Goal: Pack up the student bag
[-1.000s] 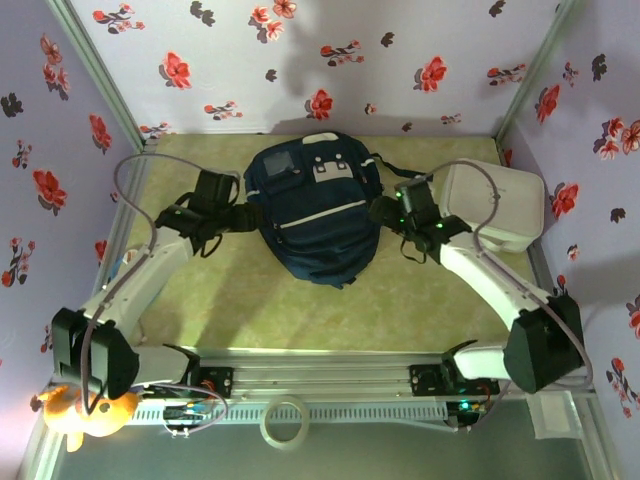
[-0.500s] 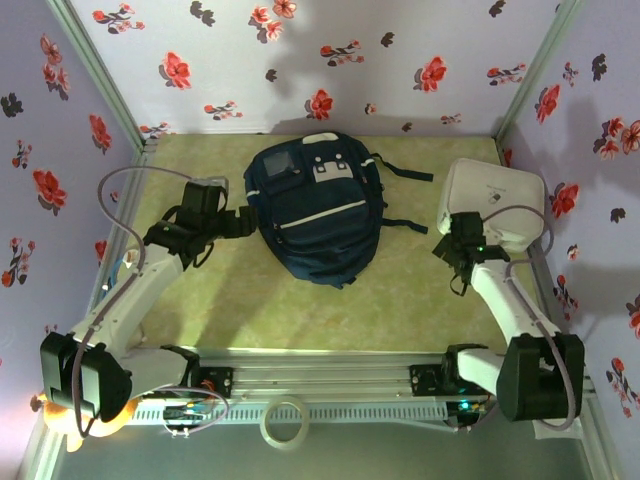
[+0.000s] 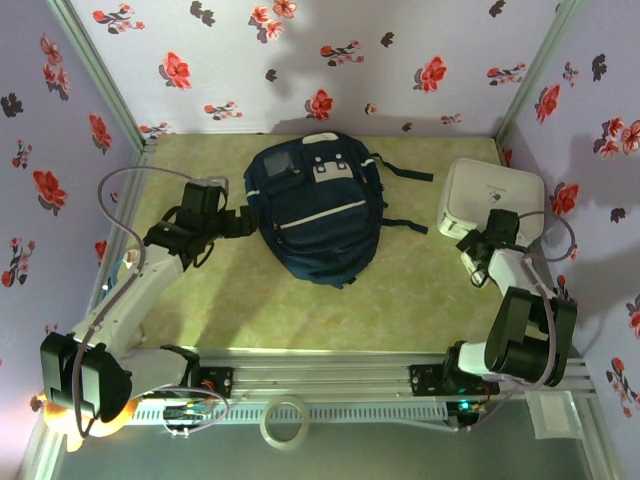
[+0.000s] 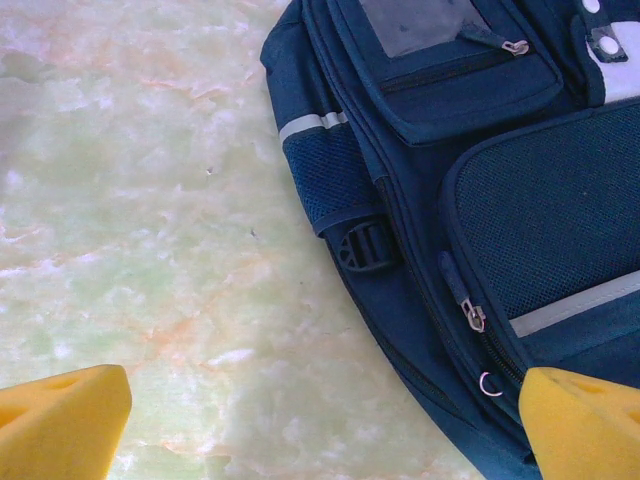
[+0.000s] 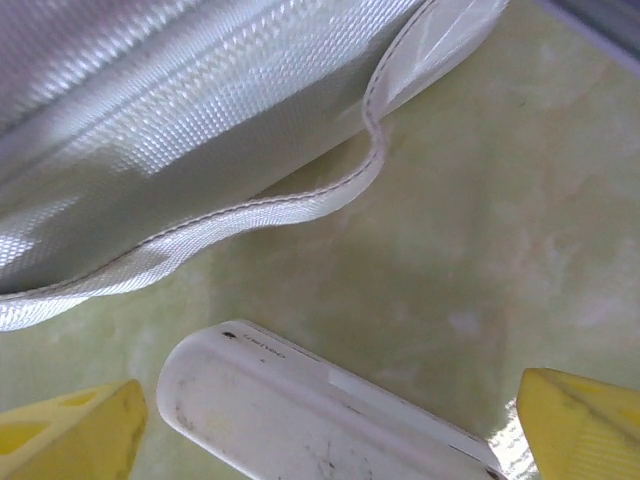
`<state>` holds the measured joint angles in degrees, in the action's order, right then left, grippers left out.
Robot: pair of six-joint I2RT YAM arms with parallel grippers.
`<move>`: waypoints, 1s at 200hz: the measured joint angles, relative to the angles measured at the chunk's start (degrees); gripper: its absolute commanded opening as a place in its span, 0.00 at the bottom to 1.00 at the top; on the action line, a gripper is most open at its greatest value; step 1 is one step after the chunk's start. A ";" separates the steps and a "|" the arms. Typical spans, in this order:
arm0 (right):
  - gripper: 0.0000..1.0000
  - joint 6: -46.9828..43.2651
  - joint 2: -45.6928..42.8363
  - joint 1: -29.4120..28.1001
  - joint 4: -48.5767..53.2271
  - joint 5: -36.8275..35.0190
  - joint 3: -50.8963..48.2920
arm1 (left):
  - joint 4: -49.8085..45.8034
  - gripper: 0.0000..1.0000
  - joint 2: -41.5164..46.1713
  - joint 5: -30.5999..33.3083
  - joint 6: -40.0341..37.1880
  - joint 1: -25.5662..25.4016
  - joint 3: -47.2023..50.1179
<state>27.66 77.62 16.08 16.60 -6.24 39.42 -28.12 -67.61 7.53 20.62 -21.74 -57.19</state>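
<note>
The left gripper [image 4: 320,420] and right gripper [image 5: 330,420] gape empty; the left, at the student bag's [image 4: 520,200] edge, could snag its buckle [image 4: 362,247].

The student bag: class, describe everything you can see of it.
The student bag is a navy-blue fabric backpack lying flat, front up, on the green marbled table, top towards the far wall. Near the top sit a window pocket and pale patches; a pale stripe crosses the front. It has a mesh side pocket, a black buckle and zips that look closed. Dark straps trail towards the white box. The open left gripper hovers beside it.
</note>
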 measured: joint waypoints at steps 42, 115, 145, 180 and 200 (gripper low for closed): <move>0.93 -1.14 2.43 0.55 -0.72 4.20 -0.17 | -0.02 1.00 0.00 -0.02 0.00 0.00 0.00; 0.83 0.22 -0.92 -5.68 3.02 9.05 -1.68 | 0.00 1.00 -0.02 -0.24 -0.02 0.00 0.00; 0.83 1.57 -1.01 -6.86 5.27 6.32 -1.66 | 0.00 1.00 -0.02 -0.24 -0.04 0.00 0.00; 0.82 4.28 1.42 -6.86 8.13 2.47 0.94 | 0.00 1.00 -0.02 -0.24 -0.17 0.00 0.00; 0.79 6.10 4.24 -6.86 8.17 1.16 3.34 | 0.00 1.00 -0.02 -0.24 -0.20 0.02 -0.02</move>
<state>33.76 81.87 9.21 24.77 -5.08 42.76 -28.12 -67.64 7.29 20.43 -21.71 -57.21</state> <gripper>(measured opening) 0.806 0.996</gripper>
